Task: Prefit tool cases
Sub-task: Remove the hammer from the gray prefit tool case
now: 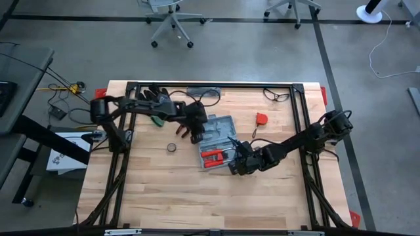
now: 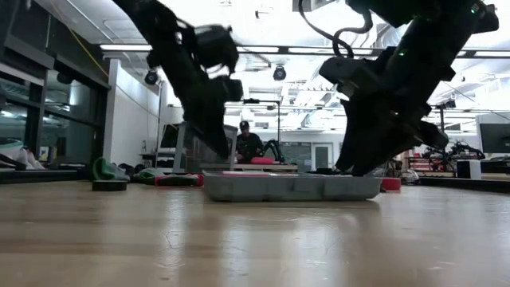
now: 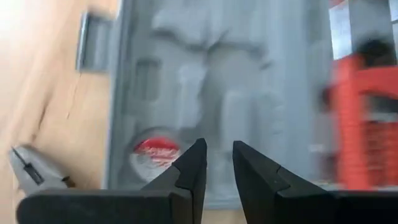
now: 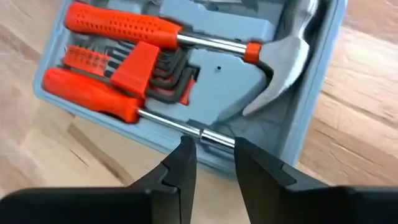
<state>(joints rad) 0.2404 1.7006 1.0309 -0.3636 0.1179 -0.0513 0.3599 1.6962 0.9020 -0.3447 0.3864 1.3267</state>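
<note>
Blue-grey tool case [image 1: 216, 141] shows no readable writing; both grippers' fingers narrowly parted, holding nothing.

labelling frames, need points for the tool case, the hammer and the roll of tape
tool case [image 1: 221, 124], high view, on its empty grey half.
hammer [image 4: 287, 55], right wrist view, on its steel head.
roll of tape [image 1: 171, 148], high view, on the ring's rim, on the table left of the case.
</note>
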